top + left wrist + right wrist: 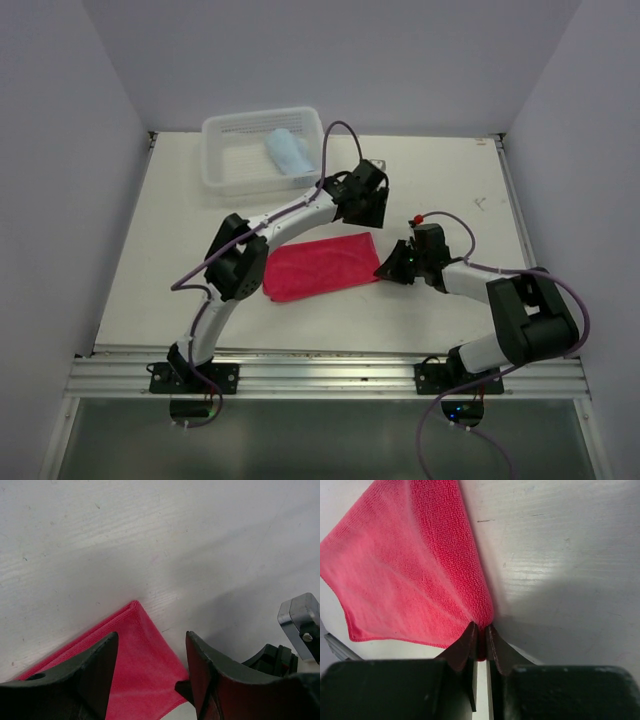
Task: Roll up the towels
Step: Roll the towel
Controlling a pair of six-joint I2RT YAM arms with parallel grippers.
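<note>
Right gripper (481,631) pinches the near right corner of the bright pinkish-red soft cloth towel (315,268); the left gripper (150,645) hangs spread over its far right corner. It lies flat on the white table (450,180), long axis running leftward from both grippers.

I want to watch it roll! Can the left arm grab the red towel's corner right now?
Probably yes. The left tool hangs open right over a corner of the red towel, nothing between them. The right tool pinches a different corner, out of the way.
</note>
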